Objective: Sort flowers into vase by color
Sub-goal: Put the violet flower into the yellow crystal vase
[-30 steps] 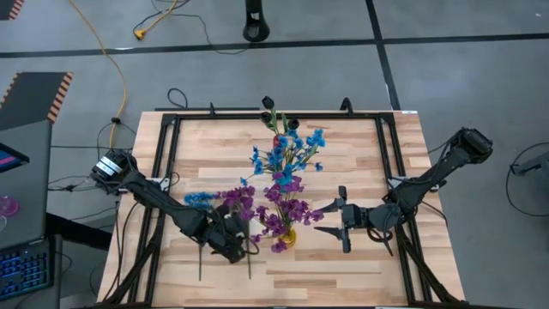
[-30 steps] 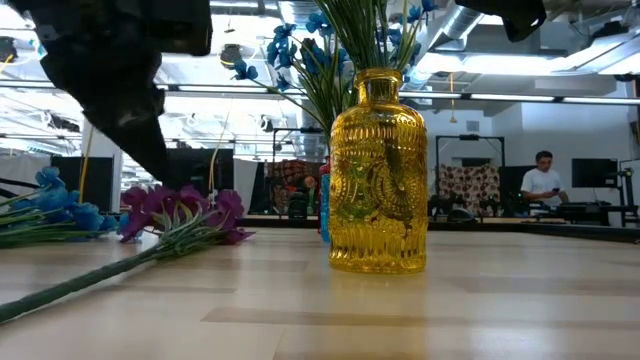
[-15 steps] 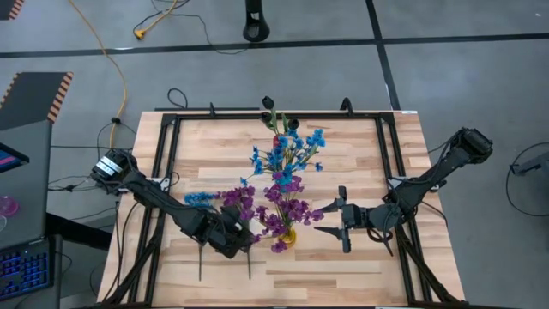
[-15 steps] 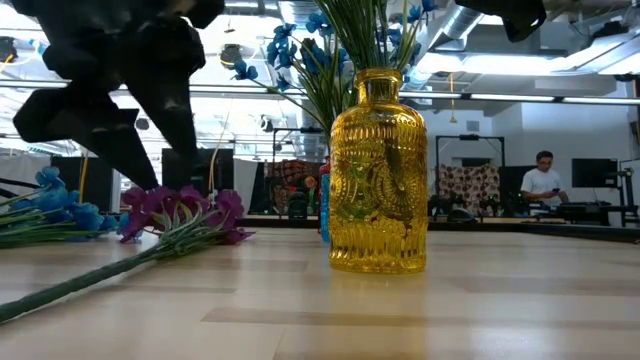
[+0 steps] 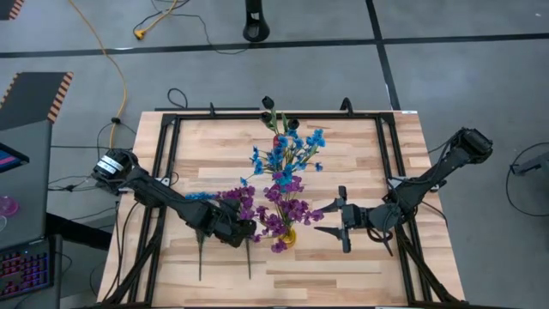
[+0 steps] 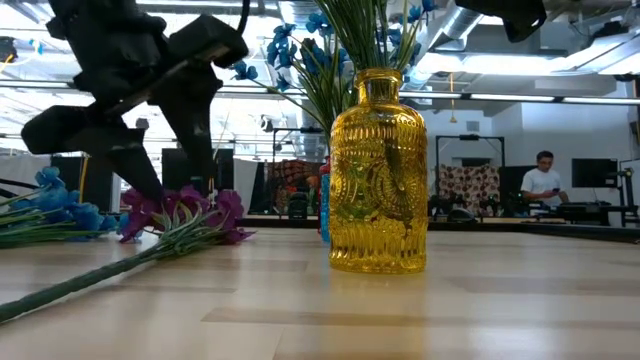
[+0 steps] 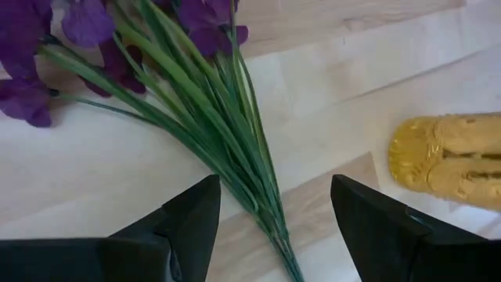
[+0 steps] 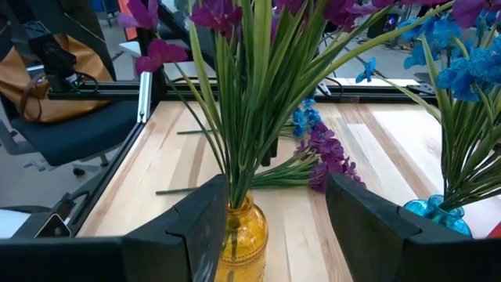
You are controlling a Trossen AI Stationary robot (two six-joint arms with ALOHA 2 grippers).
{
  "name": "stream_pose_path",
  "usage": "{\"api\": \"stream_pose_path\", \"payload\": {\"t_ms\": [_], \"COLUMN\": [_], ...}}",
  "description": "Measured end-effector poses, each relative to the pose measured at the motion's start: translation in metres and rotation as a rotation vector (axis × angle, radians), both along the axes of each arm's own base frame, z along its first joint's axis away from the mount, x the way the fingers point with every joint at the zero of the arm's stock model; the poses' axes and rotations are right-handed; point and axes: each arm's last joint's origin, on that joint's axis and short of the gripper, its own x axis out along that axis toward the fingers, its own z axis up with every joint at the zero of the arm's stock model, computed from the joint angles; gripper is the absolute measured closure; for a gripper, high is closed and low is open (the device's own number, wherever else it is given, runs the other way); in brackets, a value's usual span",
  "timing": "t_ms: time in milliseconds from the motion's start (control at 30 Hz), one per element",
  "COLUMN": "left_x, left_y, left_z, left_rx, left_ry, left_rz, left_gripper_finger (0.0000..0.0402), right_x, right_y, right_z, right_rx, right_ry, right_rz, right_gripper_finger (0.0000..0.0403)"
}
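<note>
You have a light wooden-plank table (image 5: 360, 163) edged by a black metal frame (image 5: 168, 163). Take the yellow glass vase (image 6: 378, 170) as your landmark: it stands upright on the boards, near the table's front edge in the high view. Beside it, toward the left arm's side, a purple flower sprig (image 6: 180, 215) lies flat on the wood, blooms nearer the vase's level, green stem running out toward the front edge. Just past that sprig, farther from the vase, a blue flower sprig (image 6: 50, 212) also lies flat. Behind the vase stands a blue glass vase (image 8: 438, 213), only partly visible.
</note>
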Motion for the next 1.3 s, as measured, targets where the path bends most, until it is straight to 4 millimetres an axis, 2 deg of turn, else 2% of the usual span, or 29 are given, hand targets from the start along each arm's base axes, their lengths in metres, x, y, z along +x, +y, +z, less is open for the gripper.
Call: {"api": "stream_pose_path", "payload": {"t_ms": [133,400,700,800,1100,1300], "left_x": [0.002,0.015,0.021,0.021,0.019,0.019], "left_y": [0.001,-0.005,0.000,0.001,0.002,0.002], "left_z": [-0.005,-0.035,-0.041,-0.041,-0.043,-0.043], "left_rx": [-0.020,-0.103,-0.128,-0.131,-0.122,-0.123], "left_ry": [0.017,0.083,0.087,0.091,0.115,0.115], "left_rz": [0.022,0.001,0.023,0.034,0.037,0.054], "left_gripper_finger": [0.0173,0.0173,0.0182,0.0211,0.0336,0.0392], "right_x": [0.000,0.000,0.001,0.001,0.000,-0.013], "right_y": [0.000,-0.001,-0.003,-0.003,-0.004,-0.010], "right_z": [-0.001,-0.002,-0.002,-0.002,0.001,0.014], "right_rx": [-0.008,-0.010,-0.011,-0.011,-0.005,0.013], "right_ry": [0.011,0.014,0.016,0.015,0.005,-0.019], "right_rz": [0.000,-0.006,-0.012,-0.014,-0.016,-0.006], "right_gripper_finger": [0.0161,0.0161,0.0161,0.0161,0.0161,0.0161]}}
